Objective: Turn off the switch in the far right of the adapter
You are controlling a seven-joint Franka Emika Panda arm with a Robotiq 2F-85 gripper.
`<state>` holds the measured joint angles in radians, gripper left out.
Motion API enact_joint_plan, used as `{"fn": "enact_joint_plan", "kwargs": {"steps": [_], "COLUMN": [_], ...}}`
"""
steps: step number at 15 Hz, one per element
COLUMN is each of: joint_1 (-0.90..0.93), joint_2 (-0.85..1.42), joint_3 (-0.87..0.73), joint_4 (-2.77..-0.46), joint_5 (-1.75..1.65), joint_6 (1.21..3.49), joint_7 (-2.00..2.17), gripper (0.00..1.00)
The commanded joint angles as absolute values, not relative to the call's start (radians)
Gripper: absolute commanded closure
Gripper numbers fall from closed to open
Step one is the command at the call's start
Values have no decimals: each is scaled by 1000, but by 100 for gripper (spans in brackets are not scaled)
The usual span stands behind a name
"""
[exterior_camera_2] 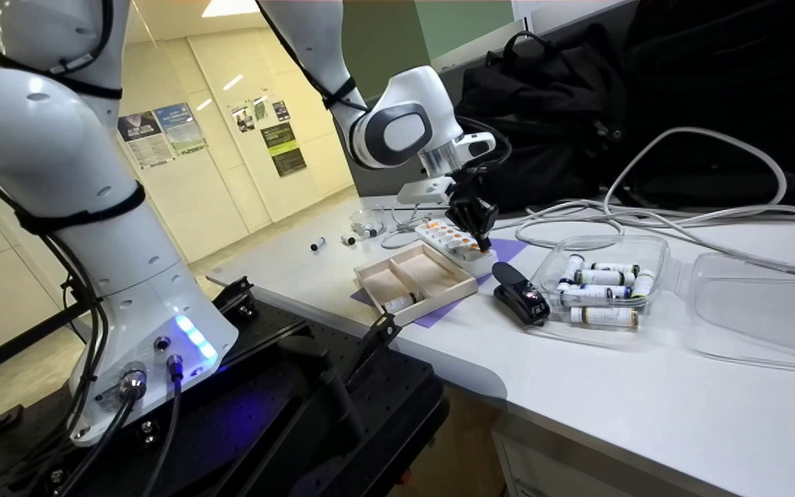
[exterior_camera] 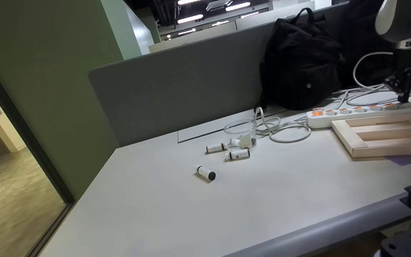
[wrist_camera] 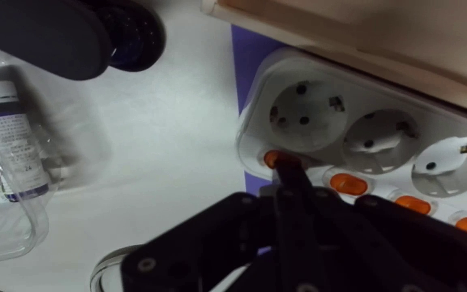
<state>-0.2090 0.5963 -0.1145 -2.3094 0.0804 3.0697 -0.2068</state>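
Observation:
The adapter is a long white power strip with a row of sockets and orange switches. It lies on the table in both exterior views (exterior_camera: 321,122) (exterior_camera_2: 478,262) and fills the right of the wrist view (wrist_camera: 253,134). The orange switch (wrist_camera: 271,158) at its end shows in the wrist view, partly hidden by my fingertips. My gripper (wrist_camera: 292,172) is shut with nothing seen between the fingers. It points down at that end switch; whether it touches or presses it I cannot tell. The gripper also shows above the strip's end in both exterior views (exterior_camera: 402,99) (exterior_camera_2: 484,244).
A pale wooden tray (exterior_camera: 359,147) lies along the strip, over purple paper (exterior_camera_2: 508,247). A black stapler-like device (exterior_camera_2: 520,295) and a clear box (exterior_camera_2: 653,250) of small cylinders stand near the strip's end. White cords (exterior_camera_2: 704,219) and black backpacks (exterior_camera: 300,67) are behind.

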Motion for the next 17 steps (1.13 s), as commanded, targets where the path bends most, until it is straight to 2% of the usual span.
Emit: {"fn": "enact_joint_plan", "kwargs": {"steps": [1, 7, 8, 9, 14, 15, 17], "joint_1": [-143, -161, -153, -141, -148, -165, -165], "joint_2": [628, 485, 443, 416, 351, 356, 344], "joint_3": [-172, -134, -143, -155, -178, -150, -160], "joint_4": [-2326, -2279, -2273, -2255, -2127, -2184, -2148], "joint_5": [22, 60, 57, 80, 20, 48, 40], "joint_6": [3136, 2920, 2843, 2764, 2344, 2460, 2376], "joint_7": [-144, -76, -65, -76, -7, -69, -54], "gripper": [100, 100, 76, 73, 40, 57, 45]}}
